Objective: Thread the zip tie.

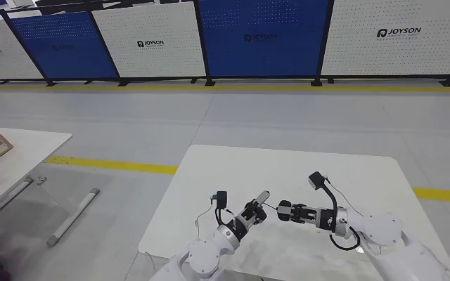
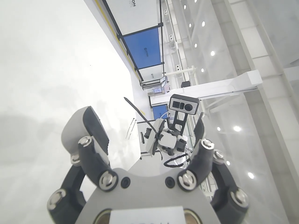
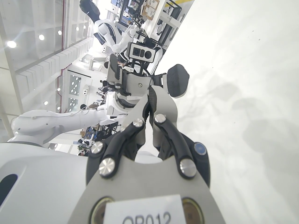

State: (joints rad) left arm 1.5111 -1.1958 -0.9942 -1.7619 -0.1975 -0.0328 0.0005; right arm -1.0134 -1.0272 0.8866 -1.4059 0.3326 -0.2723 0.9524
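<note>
I've got the white table (image 1: 295, 168) under both arms. The two grippers sit nose to nose over its near half, about mid-width, w/ a small gap between them in the top cam.

L gripper (image 2: 144, 112) is spread wide. Its own wrist cam has one ribbed black pad (image 2: 95, 127) on one side and the other finger (image 2: 198, 129) far across from it. From the R wrist cam I see this gripper just beyond my R one, w/ a textured pad turned toward the lens and the jaws well apart.

R gripper (image 3: 148, 99) is pinched tight, w/ the fingers pressed together along their length. The L wrist cam shows what it has: the zip tie (image 2: 140, 114), a thin black strap clamped between the R fingers.

The tie's long free end sticks out past the fingertips at a slant and ends in a pointed tip, w/ the table surface behind it. The tie is off the table, held in the air. In the L wrist cam it shows in the gap between the L fingers, farther off, and touches neither of them as far as I can see. In the top cam it's a thin dark line across the gap between the grippers.
</note>
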